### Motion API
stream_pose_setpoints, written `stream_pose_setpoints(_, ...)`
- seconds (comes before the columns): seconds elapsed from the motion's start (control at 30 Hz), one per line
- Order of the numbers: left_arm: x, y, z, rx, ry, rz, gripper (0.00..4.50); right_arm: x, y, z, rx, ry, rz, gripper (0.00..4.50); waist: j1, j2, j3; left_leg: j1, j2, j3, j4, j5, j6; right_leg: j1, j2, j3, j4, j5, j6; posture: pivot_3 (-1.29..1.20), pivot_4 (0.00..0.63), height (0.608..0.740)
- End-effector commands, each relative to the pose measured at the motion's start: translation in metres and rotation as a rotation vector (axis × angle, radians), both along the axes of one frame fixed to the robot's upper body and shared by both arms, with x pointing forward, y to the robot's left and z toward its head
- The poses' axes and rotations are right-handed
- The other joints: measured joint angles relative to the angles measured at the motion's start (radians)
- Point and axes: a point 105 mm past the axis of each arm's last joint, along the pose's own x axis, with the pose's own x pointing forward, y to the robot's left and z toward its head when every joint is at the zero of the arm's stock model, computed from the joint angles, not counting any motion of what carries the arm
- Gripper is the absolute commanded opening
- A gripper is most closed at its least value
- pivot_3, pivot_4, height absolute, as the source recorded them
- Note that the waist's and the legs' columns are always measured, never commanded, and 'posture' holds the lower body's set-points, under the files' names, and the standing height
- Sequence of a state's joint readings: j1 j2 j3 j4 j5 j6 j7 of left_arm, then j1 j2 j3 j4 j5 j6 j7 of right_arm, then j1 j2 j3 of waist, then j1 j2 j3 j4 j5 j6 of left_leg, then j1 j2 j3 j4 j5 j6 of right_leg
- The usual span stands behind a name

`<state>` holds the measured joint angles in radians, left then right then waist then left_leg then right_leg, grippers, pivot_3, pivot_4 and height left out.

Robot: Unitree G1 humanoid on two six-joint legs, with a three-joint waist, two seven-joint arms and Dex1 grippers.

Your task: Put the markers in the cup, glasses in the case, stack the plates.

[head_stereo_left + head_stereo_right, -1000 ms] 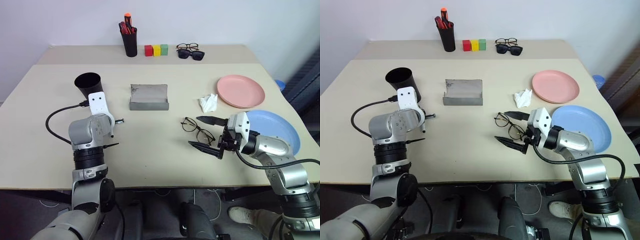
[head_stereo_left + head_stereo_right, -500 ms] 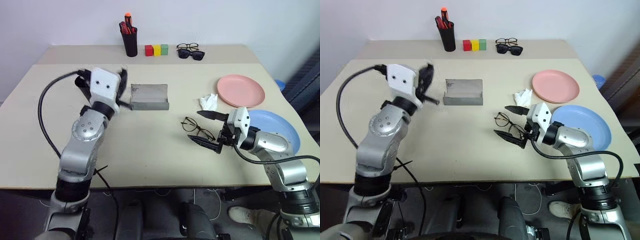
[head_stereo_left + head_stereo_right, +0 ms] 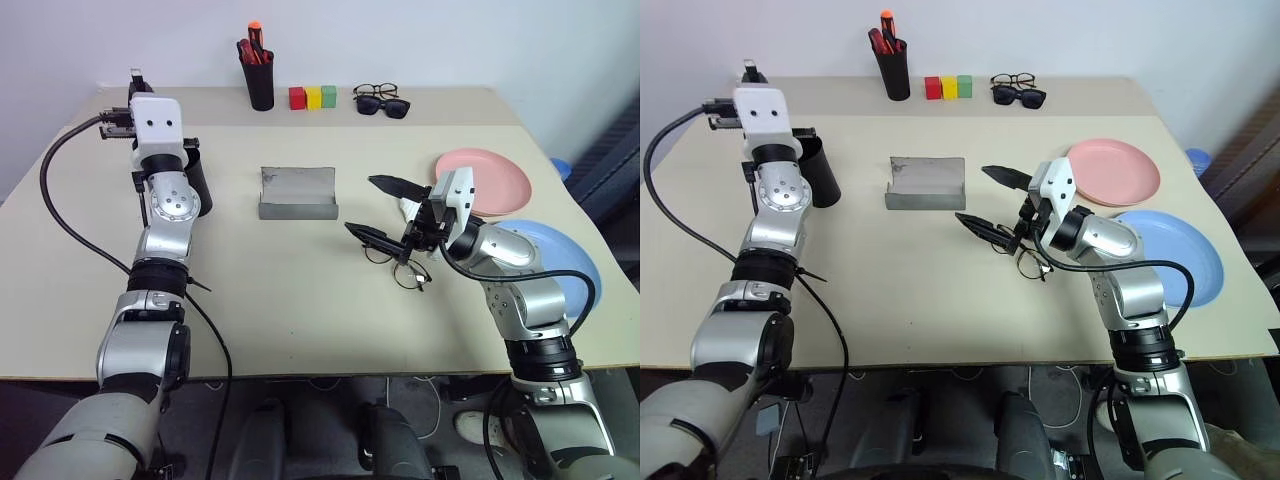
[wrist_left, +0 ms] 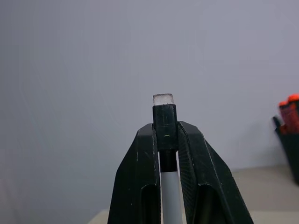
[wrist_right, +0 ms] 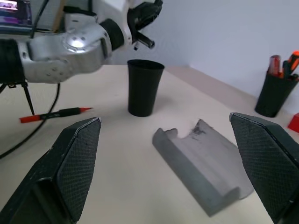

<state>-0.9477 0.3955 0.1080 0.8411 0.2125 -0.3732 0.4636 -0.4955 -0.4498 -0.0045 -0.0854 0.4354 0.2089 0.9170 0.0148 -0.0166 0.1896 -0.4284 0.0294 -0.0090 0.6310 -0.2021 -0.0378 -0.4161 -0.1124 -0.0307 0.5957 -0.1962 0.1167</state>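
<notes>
Marker (image 4: 167, 140), white with black cap, clamped in left hand (image 4: 166, 135) above cup (image 3: 190, 185) near desk's far-left edge | tip it down, centre over rim, then release | right hand (image 3: 385, 207) spread wide over glasses (image 3: 397, 262)

- The two head cameras look forward and down from above the near edge of the table (image 3: 300, 300), taking in its whole top up to the wall (image 3: 450, 40) behind the far edge.
- They sit side by side and share nearly the same scene, slightly shifted.
- The left wrist camera looks along its fingers (image 4: 140, 186) at close range, facing the wall.
- The right wrist camera sits low over the table, facing the cup (image 5: 144, 87) and the case (image 5: 205, 172), which the head cameras share.
</notes>
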Motion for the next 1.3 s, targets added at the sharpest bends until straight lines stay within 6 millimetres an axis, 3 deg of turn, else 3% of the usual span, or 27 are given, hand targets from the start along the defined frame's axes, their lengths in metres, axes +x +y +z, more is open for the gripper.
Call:
stream_pose_setpoints(0.03,0.000,0.001,0.014,0.020,-0.058,0.015,0.07,-0.003,0.001,0.010,0.019,-0.047,0.005,4.50,-0.001,0.000,0.000,0.000,0.000,0.000,0.000,0.000,0.000,0.000,0.000,0.000,0.000,0.000,0.000,0.00,0.150,0.740)
stream_pose_setpoints(0.27,0.006,-0.006,0.010,0.037,-0.043,0.020,0.07,-0.006,-0.003,0.005,0.011,-0.041,-0.003,4.50,-0.002,0.000,0.000,0.001,0.000,0.000,-0.001,0.000,0.000,-0.001,0.000,0.000,0.000,0.000,0.000,0.00,0.150,0.740)
stream_pose_setpoints(0.53,0.010,-0.014,-0.008,0.026,0.010,-0.011,0.07,-0.006,-0.007,0.001,0.005,-0.036,-0.014,4.50,-0.002,0.000,0.000,0.001,0.000,0.000,-0.001,0.000,-0.001,0.000,0.000,0.000,0.001,0.000,0.000,0.00,0.150,0.740)
stream_pose_setpoints(0.8,0.007,-0.022,-0.021,-0.010,0.011,-0.067,3.94,-0.004,-0.012,-0.004,-0.002,-0.028,-0.026,4.50,-0.003,0.000,0.000,0.001,0.000,0.000,-0.001,0.000,-0.001,-0.001,0.000,0.000,0.001,0.000,0.000,0.00,0.150,0.740)
stream_pose_setpoints(0.93,-0.002,-0.044,-0.014,-0.146,-0.046,-0.295,3.94,-0.003,-0.013,-0.004,-0.005,-0.028,-0.031,4.50,-0.002,0.000,0.000,0.000,0.000,0.000,-0.001,0.000,-0.001,-0.001,0.000,0.000,0.000,0.001,0.000,0.00,0.150,0.740)
stream_pose_setpoints(1.03,-0.024,-0.075,-0.020,-0.198,0.073,-0.579,3.94,-0.003,-0.015,-0.005,-0.009,-0.023,-0.032,4.50,-0.007,0.000,0.000,0.001,0.000,0.001,-0.001,0.000,-0.001,0.000,-0.001,0.001,0.000,0.001,0.000,0.00,0.150,0.740)
stream_pose_setpoints(1.1,-0.050,-0.085,-0.034,-0.210,0.227,-0.730,3.94,-0.006,-0.015,-0.007,-0.023,-0.009,-0.011,4.50,-0.019,0.000,0.000,0.001,0.000,0.001,-0.002,0.000,-0.001,-0.001,-0.001,0.002,0.001,0.000,0.000,0.00,0.150,0.740)
stream_pose_setpoints(1.2,-0.076,-0.073,-0.059,-0.245,0.471,-0.736,3.94,-0.016,-0.013,-0.011,-0.045,0.010,0.065,4.50,-0.032,0.001,0.001,0.002,0.001,0.001,-0.002,0.000,-0.001,-0.003,0.000,0.002,0.005,0.000,-0.001,0.00,0.150,0.740)
stream_pose_setpoints(1.3,-0.078,-0.037,-0.084,-0.390,0.684,-0.530,3.94,-0.027,-0.008,-0.010,-0.049,0.014,0.160,4.50,-0.028,0.001,0.001,0.003,0.002,0.000,0.000,0.001,-0.001,-0.003,0.002,0.002,0.007,-0.002,-0.006,0.00,0.150,0.740)
